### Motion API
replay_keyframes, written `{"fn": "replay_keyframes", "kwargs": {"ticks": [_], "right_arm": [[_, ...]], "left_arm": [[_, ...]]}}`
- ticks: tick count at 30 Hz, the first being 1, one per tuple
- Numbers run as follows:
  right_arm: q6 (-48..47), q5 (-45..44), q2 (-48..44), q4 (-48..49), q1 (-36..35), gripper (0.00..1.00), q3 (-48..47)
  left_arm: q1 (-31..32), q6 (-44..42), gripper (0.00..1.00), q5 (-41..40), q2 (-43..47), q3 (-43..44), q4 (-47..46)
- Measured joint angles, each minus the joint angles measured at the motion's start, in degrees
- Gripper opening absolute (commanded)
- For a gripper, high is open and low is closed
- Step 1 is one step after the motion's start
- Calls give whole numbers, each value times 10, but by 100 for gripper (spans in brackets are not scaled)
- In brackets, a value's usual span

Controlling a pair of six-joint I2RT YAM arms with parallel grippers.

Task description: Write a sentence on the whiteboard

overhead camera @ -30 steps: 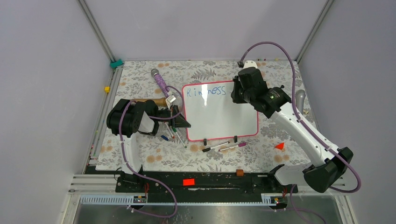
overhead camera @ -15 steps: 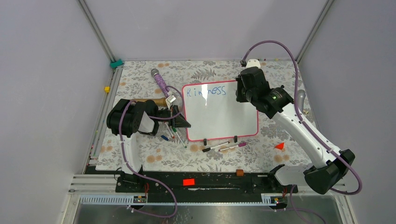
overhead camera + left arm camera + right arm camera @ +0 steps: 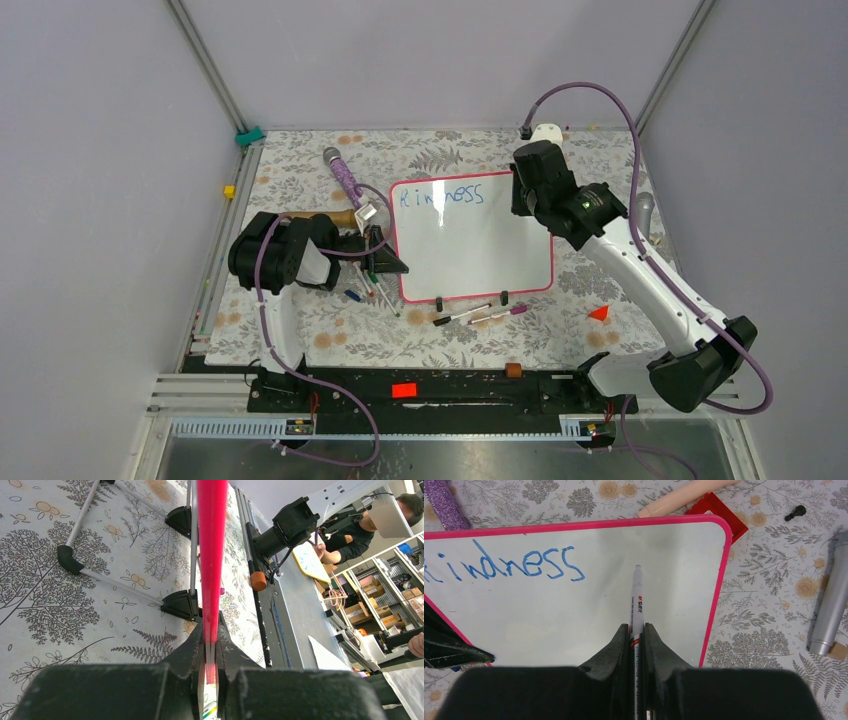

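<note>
Pink-rimmed, glossy white rectangular whiteboard [image 3: 470,250] lies on the floral cloth [image 3: 300,330], its left edge pinched by the left gripper [image 3: 210,647]. Right gripper [image 3: 636,630], nearer the blank space, clamps a slim white marker pen [image 3: 638,592], tip aimed just right of blue "kindness" [image 3: 519,565].

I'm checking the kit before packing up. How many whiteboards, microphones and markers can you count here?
Whiteboard: 1
Microphones: 2 (purple, silver)
Markers: 3 (one in the right claw, two loose by the board's near edge)
Total: 6
More pens lie bunched left of the whiteboard, too tangled to count.
</note>
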State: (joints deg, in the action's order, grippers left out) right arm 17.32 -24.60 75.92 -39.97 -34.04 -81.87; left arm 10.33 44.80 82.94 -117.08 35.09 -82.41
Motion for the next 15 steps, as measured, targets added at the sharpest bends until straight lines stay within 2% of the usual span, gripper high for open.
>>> {"fn": "replay_keyframes", "kwargs": {"ticks": [15], "right_arm": [[-3,19,3,-5,1,0,-9]], "left_arm": [[-1,-1,0,0,0,0,0]]}}
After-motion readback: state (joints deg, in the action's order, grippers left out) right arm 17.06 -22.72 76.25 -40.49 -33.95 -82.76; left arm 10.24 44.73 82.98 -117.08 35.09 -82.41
